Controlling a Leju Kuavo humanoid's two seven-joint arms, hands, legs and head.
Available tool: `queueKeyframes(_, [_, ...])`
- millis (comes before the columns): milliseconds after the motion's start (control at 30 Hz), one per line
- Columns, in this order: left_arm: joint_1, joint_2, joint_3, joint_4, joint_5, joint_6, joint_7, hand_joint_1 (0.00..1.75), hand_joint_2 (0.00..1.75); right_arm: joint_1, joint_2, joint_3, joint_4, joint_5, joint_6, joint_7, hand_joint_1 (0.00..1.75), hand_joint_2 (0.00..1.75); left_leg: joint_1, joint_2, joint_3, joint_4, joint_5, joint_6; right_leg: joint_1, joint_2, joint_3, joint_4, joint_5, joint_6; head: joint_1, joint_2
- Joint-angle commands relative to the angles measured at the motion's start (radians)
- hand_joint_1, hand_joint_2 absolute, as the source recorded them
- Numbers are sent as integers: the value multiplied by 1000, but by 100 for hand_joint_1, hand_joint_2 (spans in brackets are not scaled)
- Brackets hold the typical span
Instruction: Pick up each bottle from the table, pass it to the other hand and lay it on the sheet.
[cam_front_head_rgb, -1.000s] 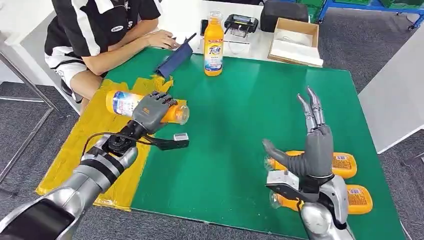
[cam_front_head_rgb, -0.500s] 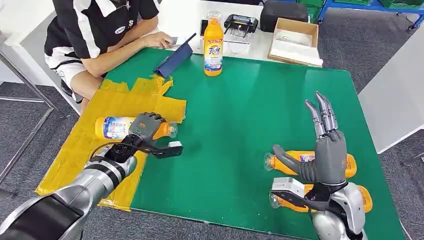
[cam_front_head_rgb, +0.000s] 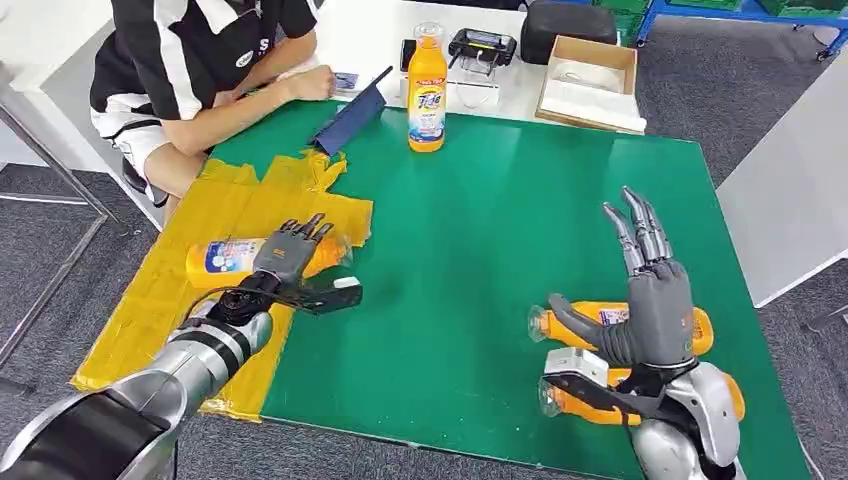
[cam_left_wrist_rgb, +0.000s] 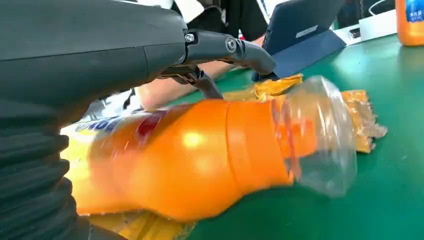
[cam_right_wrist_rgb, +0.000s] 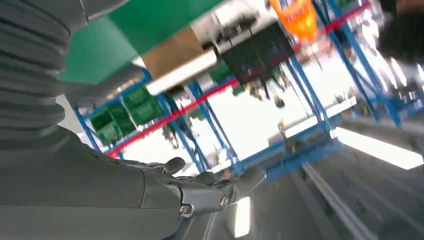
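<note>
Green mat (cam_front_head_rgb: 480, 230) covered the work table, yellow sheet (cam_front_head_rgb: 190, 270) taped along its left edge, person (cam_front_head_rgb: 200, 60) seated at the far-left corner beside a tablet (cam_front_head_rgb: 350, 115).

Left hand (cam_front_head_rgb: 290, 252) lay over the laid-down bottle (cam_front_head_rgb: 225, 258) on the sheet, fingers extended and apart across the top of it. I couldn't tell whether any grip was left. Bottle was on its side, clear cap (cam_left_wrist_rgb: 320, 135) out over the sheet's edge onto green. Right hand (cam_front_head_rgb: 650, 300) was raised above the 2 waiting bottles (cam_front_head_rgb: 690, 325), fingers spread straight, holding nothing.

Risks, as I judged them:
- Round body on its side, so any sideways drag from the fingers on lift-off could roll it toward the mat.
- Sheet edge was crumpled near the cap, and a fingertip could snag the sheet there.
- Right hand sat high over the 2 bottles, so a careless descent could knock 1 into the other.

Look of the bottle: orange plastic, blue-and-white label, waist narrowing toward a clear domed cap. It looked rigid and smooth, so likely slippery. A 4th upright bottle (cam_front_head_rgb: 427, 90) stood at the far edge of the mat.
</note>
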Motion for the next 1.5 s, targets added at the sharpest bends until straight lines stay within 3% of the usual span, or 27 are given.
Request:
queueKeyframes(33, [99,12,113,-162,118,38,-144,0,175,-94,-108,12,173,-43,188,-4,0,175,0,3,8,0,-4,-2,0,6,8,-1,-2,-2,0,0])
queueKeyframes(133, [161,26,146,-287,172,104,-203,0,175,-108,-134,10,211,-79,238,-13,0,175,0,4,8,0,-4,-2,0,7,8,-2,-2,-2,0,0])
queueKeyframes(200, [256,21,220,-519,352,169,-335,0,175,-109,-187,14,241,-80,266,-17,0,175,0,3,11,1,-5,-2,-1,8,11,-1,-4,-2,0,0])
queueKeyframes(267, [304,41,220,-656,351,138,-296,0,175,-101,-199,-3,253,-81,260,-36,0,175,0,0,5,0,-3,-1,0,5,6,-1,-2,-1,-1,0])
queueKeyframes(333, [337,45,246,-773,393,224,-366,0,175,-93,-224,-10,255,-97,281,-38,0,175,0,-2,5,1,-4,-1,0,3,7,-1,-3,-1,1,0])
queueKeyframes(367, [353,56,258,-856,487,199,-402,0,175,-62,-259,-27,243,-95,289,-11,0,175,0,-2,7,1,-5,-2,0,4,8,0,-4,-2,0,0])
queueKeyframes(433, [383,79,282,-981,533,96,-358,0,175,6,-290,-84,217,-104,291,-18,0,175,0,-2,10,3,-8,-3,-1,5,11,2,-7,-3,0,0])
queueKeyframes(533, [384,74,287,-978,531,90,-356,0,175,15,-289,-93,211,-106,292,-24,0,175,0,-6,3,1,-2,-1,0,-1,4,-1,-3,-1,0,0])
queueKeyframes(667, [381,68,287,-958,527,91,-367,0,175,8,-281,-90,211,-103,298,-23,0,175,0,-4,3,0,-3,-2,0,2,4,-1,-4,1,0,0])
queueKeyframes(833, [429,69,302,-1048,634,-58,-365,0,175,94,-313,-160,196,-101,344,17,0,175,1,-5,7,1,-5,-3,0,1,9,-1,-6,0,0,0])
queueKeyframes(1067, [463,55,275,-1069,662,-111,-362,0,175,132,-328,-220,232,-86,376,51,0,175,-1,-5,2,-1,-2,-1,-1,0,4,-2,-3,1,0,0])
queueKeyframes(1100, [466,54,274,-1068,673,-120,-361,0,175,126,-325,-220,242,-64,370,65,0,175,0,-5,8,0,-6,-2,-1,1,10,-1,-6,0,0,0])
queueKeyframes(1500, [527,20,306,-1143,836,-228,-353,0,175,-48,-243,-137,497,172,289,125,0,175,1,-1,8,-1,-5,-2,0,5,9,-3,-3,0,0,0])
